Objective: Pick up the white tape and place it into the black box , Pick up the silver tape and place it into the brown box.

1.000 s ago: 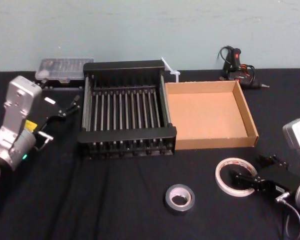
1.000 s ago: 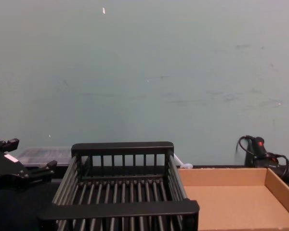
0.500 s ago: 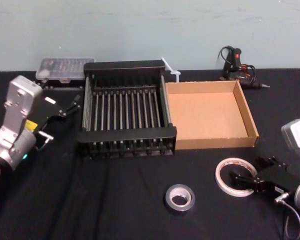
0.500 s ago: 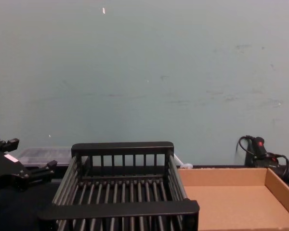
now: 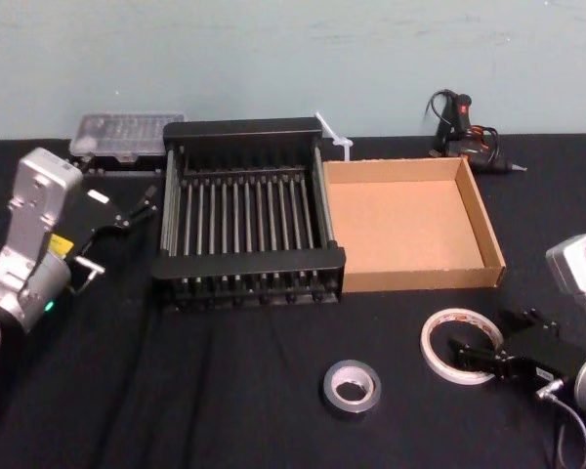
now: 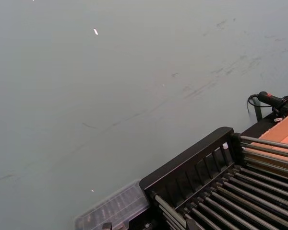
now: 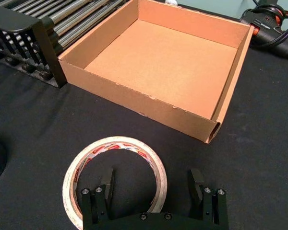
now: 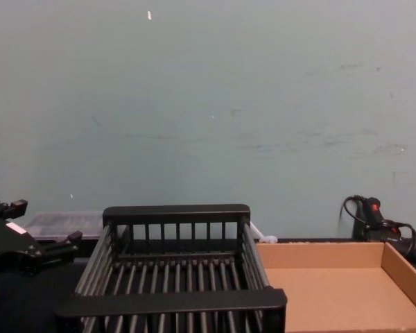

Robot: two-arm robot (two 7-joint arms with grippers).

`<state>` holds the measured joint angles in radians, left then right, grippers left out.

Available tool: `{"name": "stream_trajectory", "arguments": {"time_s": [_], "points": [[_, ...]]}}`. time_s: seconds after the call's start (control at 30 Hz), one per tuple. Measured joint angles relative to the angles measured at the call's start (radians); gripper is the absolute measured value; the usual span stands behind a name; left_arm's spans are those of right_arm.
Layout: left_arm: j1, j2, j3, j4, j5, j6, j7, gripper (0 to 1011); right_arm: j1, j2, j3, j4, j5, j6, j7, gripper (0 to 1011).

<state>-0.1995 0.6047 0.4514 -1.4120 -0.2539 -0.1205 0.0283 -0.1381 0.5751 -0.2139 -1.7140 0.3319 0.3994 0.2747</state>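
A: Right end effector is spread apart, one finger inside the white tape, one outside; the tape lies flat on the counter.

B: The thin ring may slide or buckle when squeezed. Left end effector is parked, apart.

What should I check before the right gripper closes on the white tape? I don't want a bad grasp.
1. Right gripper open: ok.
2. One finger inside the white tape, the other outside, straddling its wall: ok.
3. Fingers low enough to pinch the ring: cannot tell.
4. Black box free to receive it: ok.
5. Silver tape apart from the ring: ok.
6. Left gripper parked beside the black box, out of the way: ok.
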Motion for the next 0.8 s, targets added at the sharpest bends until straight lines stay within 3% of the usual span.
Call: {"name": "stream_trajectory", "arguments": {"time_s": [0.8], "points": [[0.000,0.000,0.000,0.000,0.000,0.000,0.000,1001,-0.002,-0.008,0.007,0.000,-0.010,0.002,0.007,1002]]}}
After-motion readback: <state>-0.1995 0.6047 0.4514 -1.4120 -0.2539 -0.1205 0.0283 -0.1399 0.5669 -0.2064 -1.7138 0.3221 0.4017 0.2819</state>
